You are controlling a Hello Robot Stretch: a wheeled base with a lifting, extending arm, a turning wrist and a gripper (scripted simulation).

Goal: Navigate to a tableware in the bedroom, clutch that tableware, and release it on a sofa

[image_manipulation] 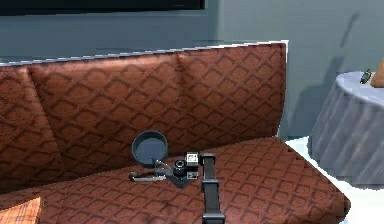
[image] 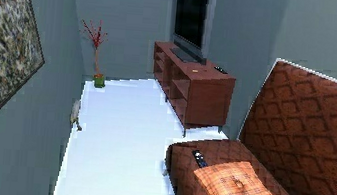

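Fingers (image_manipulation: 150,177) hung over the sofa (image_manipulation: 100,100) by a dark round dish (image_manipulation: 150,148), likely for release; whether they held it was unclear.

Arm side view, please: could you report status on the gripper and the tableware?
Gripper at the sofa seat; cannot tell whether it holds anything. Dark round pan-like thing at its far end. Nothing blocking.

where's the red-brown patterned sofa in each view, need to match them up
Forward view: the red-brown diamond-patterned sofa takes the lower right, its backrest rising along the right side.
Arm side view: it runs from the left edge across most of the picture, backrest above, seat below.
Shared landmark: the orange patterned cushion on the seat, which seems to show again at the arm side view's bottom-left corner.
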